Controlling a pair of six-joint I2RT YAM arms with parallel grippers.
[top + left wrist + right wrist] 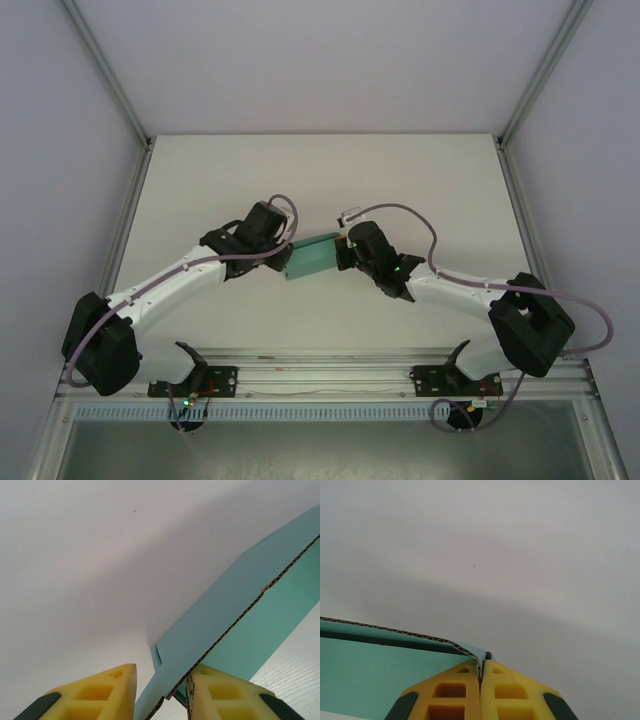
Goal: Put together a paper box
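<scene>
At the near edge we count two arm bases on one aluminium rail (320,372). The left arm (160,285) and the right arm (450,290) both reach inward to mid-worktop. They meet at one teal-green corrugated-card paper box (312,258), which sits tilted between them.

The right jaws are clenched: two yellow fingers (452,692) pinch a wall of the paper box (370,675) at its brown fluted cut edge. The left jaws stand parted astride another cut edge. One yellow finger (220,692) touches the card, and the other finger (100,695) stands off it.

We cannot tell whether the box rests on the white worktop (320,170). Beyond the box, open white surface runs to the far edge. Two slanted frame posts (105,70) flank it, one on each side.
</scene>
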